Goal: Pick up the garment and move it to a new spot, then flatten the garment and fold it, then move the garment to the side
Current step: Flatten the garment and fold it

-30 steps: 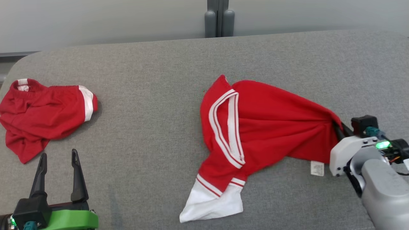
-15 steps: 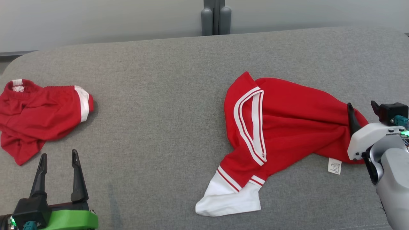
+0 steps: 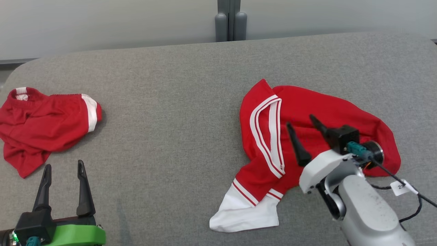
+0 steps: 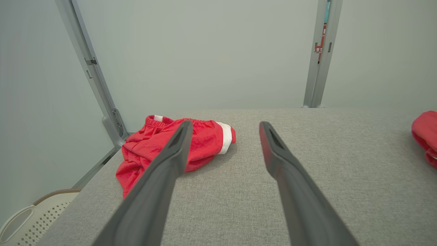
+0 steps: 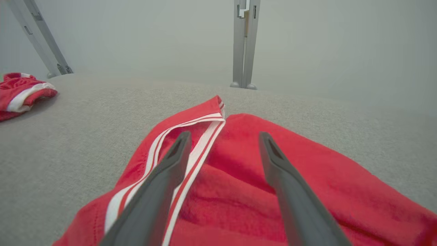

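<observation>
The garment (image 3: pixel 317 112) is red with white stripes and a white hem, lying crumpled on the right half of the grey table (image 3: pixel 177 102). My right gripper (image 3: pixel 302 123) hovers over its middle, open, with nothing between the fingers; the right wrist view has the garment (image 5: pixel 239 191) spread beneath those open fingers (image 5: pixel 174 157). At the lower left my left gripper (image 3: pixel 63 167) stands open over bare table. In the left wrist view its open fingers (image 4: pixel 177 143) point toward the far left of the table.
A second red garment with white trim (image 3: pixel 41 123) lies bunched at the table's far left, also in the left wrist view (image 4: pixel 170 143) and the right wrist view (image 5: pixel 20 92). A grey post (image 3: pixel 230 20) stands behind the table. A pale perforated basket (image 4: pixel 30 218) sits below the left edge.
My right gripper opened and let go of the garment's right end, then swung left over its middle. The garment shifted right and settled on the table. The left gripper stayed put.
</observation>
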Controlling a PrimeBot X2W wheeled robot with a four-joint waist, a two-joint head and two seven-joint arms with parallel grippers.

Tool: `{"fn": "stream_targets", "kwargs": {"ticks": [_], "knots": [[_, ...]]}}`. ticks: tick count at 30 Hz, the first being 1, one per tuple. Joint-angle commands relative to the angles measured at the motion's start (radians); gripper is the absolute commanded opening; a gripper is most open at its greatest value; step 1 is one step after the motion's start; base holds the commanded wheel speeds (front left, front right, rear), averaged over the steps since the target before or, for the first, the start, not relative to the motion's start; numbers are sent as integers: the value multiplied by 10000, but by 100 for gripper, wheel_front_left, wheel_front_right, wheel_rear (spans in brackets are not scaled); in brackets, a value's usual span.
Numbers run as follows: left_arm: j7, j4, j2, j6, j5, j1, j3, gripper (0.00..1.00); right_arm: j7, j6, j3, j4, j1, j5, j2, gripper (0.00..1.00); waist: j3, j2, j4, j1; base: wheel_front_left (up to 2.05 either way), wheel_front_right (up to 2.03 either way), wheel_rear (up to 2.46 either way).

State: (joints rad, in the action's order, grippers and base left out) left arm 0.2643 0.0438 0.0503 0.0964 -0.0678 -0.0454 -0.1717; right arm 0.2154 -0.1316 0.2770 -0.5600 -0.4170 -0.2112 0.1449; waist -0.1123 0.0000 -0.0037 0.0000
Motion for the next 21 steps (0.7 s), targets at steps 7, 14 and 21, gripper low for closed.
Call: {"fn": "stream_targets", "kwargs": {"ticks": [7,14,21], "knots": [[-1,54,5,9,-36,175,61,100,-683,17,1405,552,805,-1837,297,100,-36,0,171,0,0,0,0],[-1,75,4,32,-59,228,86,100,-595,16,1929,59,889,-2486,487,100,-118,0,287,0,0,0,0],[-1,153,4,72,-17,319,131,100,-338,14,2510,-922,431,-2934,386,100,-171,0,402,0,0,0,0]]}}
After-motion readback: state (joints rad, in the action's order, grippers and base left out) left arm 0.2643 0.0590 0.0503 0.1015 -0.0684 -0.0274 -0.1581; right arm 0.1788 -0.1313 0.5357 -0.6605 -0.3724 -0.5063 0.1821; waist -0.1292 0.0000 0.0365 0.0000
